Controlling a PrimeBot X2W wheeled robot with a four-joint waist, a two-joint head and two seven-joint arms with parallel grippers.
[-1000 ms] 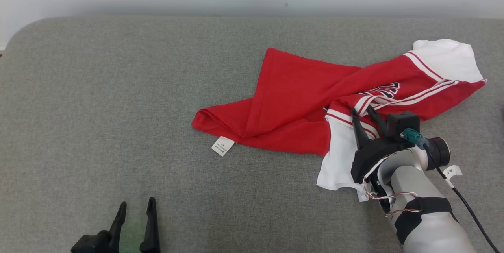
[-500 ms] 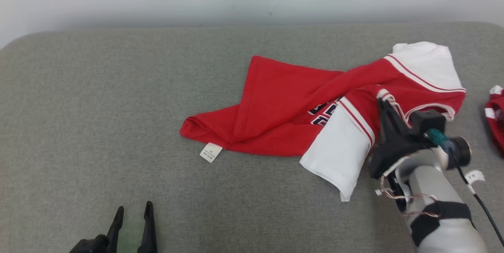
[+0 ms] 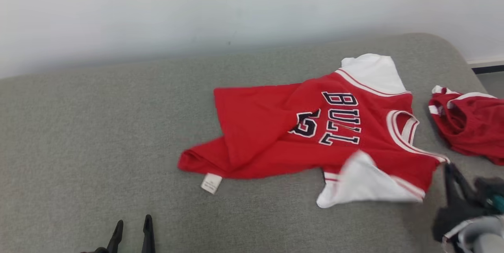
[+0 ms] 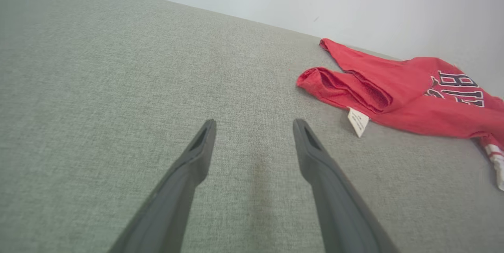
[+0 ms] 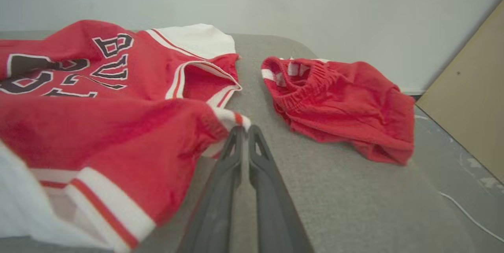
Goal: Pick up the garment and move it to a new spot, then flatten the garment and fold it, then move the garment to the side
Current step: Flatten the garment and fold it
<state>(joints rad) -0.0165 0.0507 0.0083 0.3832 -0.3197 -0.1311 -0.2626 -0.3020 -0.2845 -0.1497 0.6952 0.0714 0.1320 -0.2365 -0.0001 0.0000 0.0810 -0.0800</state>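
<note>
on the grey upholstered surface (image 3: 98,127), the red-and-white fabric jersey (image 3: 275,135) is laid rumpled; its striped shoulder edge is pinched by the right tool (image 5: 244,129), while the left tool (image 4: 254,125) is held spread, well apart.

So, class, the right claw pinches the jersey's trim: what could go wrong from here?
The right claw holds the jersey only by its thin trim, so it may slip out. The red shorts lie close by; a drag could snag them. The bunched hem may stay folded.
</note>
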